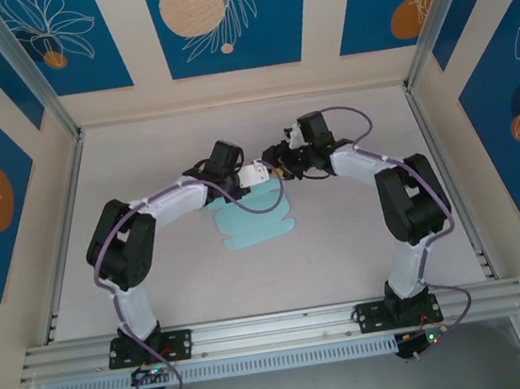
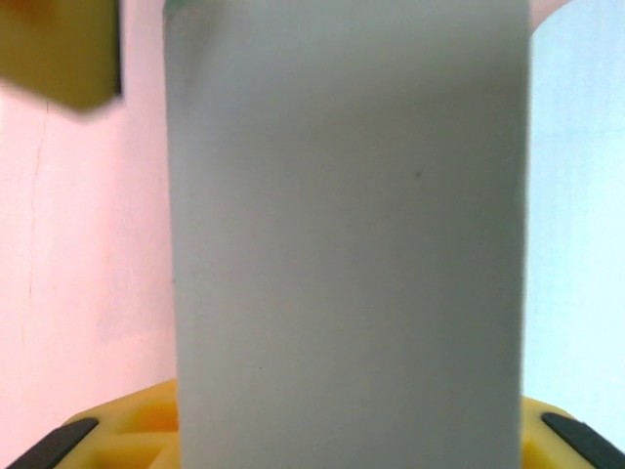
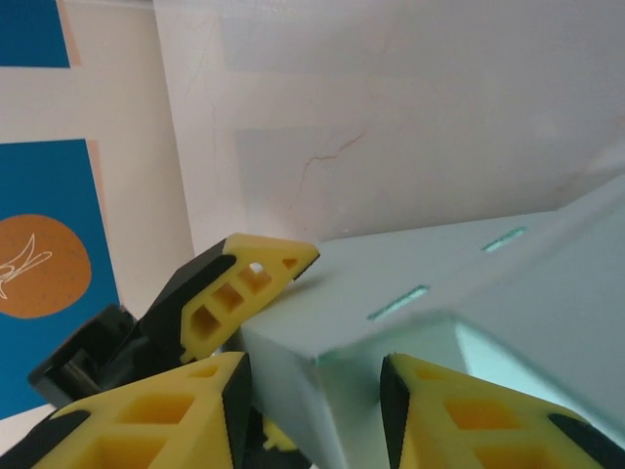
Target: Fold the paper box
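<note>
Jaws of left gripper (image 2: pixel 352 445) and right gripper (image 3: pixel 312 415) are set astride the paper box (image 1: pixel 256 222), grip unclear; slits are seen wrist-side, rounded tabs at their six o'clock overhead.

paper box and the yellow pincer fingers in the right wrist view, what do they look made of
The pale light-blue paper box looks like thin matte card: sharp fold creases, die-cut slots, no gloss. The yellow pincer fingers look like moulded or printed plastic, matte, with open ribbed cells and black backing; the exact plastic cannot be told.
</note>
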You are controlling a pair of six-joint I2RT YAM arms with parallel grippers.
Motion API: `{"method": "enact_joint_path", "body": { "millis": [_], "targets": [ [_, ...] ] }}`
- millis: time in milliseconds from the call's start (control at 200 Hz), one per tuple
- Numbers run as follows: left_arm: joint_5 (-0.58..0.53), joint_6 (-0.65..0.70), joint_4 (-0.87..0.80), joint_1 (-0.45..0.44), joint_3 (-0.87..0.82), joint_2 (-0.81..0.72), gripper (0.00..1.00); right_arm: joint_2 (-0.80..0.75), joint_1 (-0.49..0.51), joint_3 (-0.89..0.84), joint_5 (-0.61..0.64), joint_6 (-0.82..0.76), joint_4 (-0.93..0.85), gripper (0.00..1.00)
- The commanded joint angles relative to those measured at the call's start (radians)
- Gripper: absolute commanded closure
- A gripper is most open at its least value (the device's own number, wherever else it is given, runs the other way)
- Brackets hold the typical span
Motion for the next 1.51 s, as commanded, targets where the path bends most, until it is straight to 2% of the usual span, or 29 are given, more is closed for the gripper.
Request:
{"method": "enact_joint_path", "body": {
  "millis": [0, 240, 315, 450, 655, 1060, 1500],
  "targets": [
    [0.011, -0.016, 0.001, 0.003, 0.047, 0.035, 0.74, -0.111, -0.031, -0.046, -0.051, -0.07, -0.061, 0.57],
    [0.018, -0.016, -0.036, 0.003, 0.091, 0.052, 0.74, -0.243, -0.118, -0.213, -0.016, -0.059, -0.029, 0.58],
    [0.019, -0.017, -0.038, 0.003, 0.094, 0.053, 0.74, -0.246, -0.136, -0.242, -0.004, -0.073, -0.034, 0.63],
    [0.02, -0.017, -0.053, 0.0, 0.1, 0.06, 0.74, -0.192, -0.158, -0.274, -0.006, -0.08, -0.007, 0.64],
    [0.021, -0.007, -0.069, -0.001, 0.105, 0.063, 0.74, -0.059, -0.159, -0.202, -0.019, -0.113, 0.009, 0.64],
    [0.017, -0.015, -0.12, 0.0, 0.16, 0.101, 0.74, 0.122, -0.112, -0.045, 0.056, -0.177, -0.003, 0.6],
    [0.044, -0.036, -0.196, 0.018, 0.228, 0.138, 0.74, 0.152, -0.059, -0.03, 0.226, -0.229, -0.073, 0.56]
  ]
}}
